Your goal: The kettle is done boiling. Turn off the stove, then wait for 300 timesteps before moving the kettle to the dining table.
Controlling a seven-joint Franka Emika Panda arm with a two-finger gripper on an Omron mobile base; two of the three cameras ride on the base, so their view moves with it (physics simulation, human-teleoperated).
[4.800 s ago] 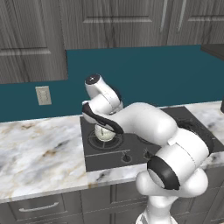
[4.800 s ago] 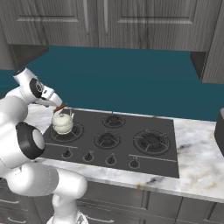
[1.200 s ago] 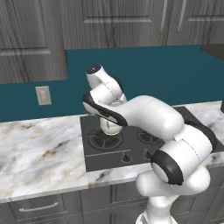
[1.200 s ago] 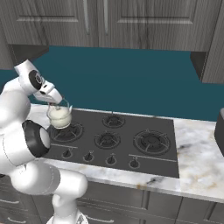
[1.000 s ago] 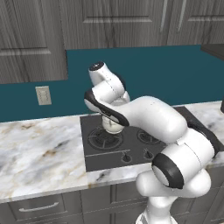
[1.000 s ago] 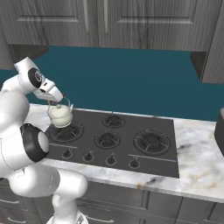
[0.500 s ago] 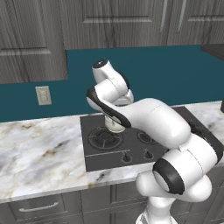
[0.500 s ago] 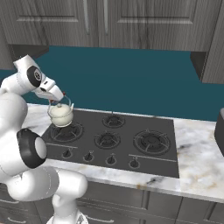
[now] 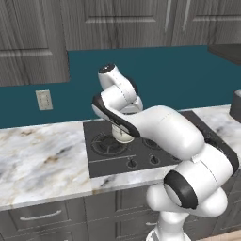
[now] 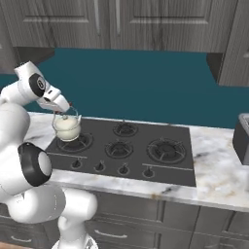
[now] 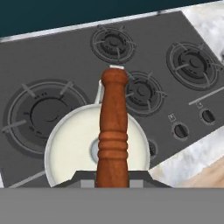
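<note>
Marble worktop (image 10: pixel 214 182) is carrying the stove (image 10: pixel 131 151). At left of the right base frame, the kettle (image 10: pixel 66 127) is hanging just above the front-left burner (image 10: pixel 78 142), lifted clear. The gripper (image 10: pixel 65 111) is clamping its reddish-brown handle (image 11: pixel 113 131). Risk: with one narrow grip, the kettle could swing and slip if the arm turns sharply.

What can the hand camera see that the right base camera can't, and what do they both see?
Hand view: the kettle from straight above, with its round lid and the reddish-brown handle grip running up the middle, clamped at its near end in the shut jaws.

Right base view: the robot's white arm, the teal wall, the grey cabinets and part of the marble counter.

Both: the kettle lifted above the black stove, plus burners and knobs.
</note>
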